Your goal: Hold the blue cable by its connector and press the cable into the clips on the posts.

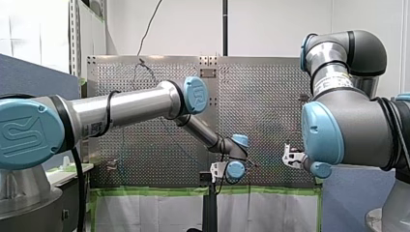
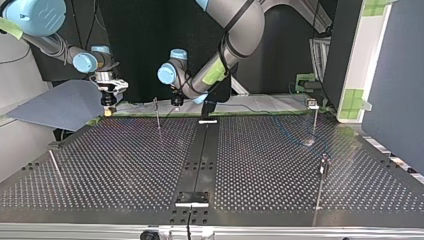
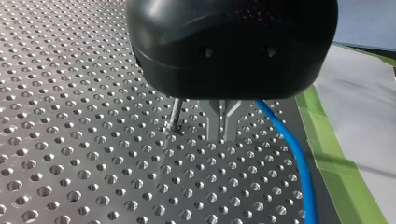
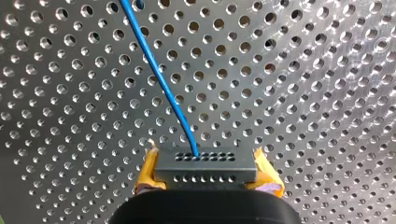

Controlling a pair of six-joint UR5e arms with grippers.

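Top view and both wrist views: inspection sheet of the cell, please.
Surface: perforated table, bare metal.
Job's things: black connector with the blue cable running out of it; thin posts stand upright; clips too small to judge.
Clutter: nothing seen.
Grippers: my right gripper shut on the connector, yellow pads either side; my left gripper shut, cable beside it, not between its fingers.
Cables: only the blue one on the table.
Surroundings: green tape at the table's edge; grey-blue panel beside the table.

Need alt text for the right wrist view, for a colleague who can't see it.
My right gripper clamps a dark connector between yellow pads; the blue cable runs from it, ahead over the perforated table.
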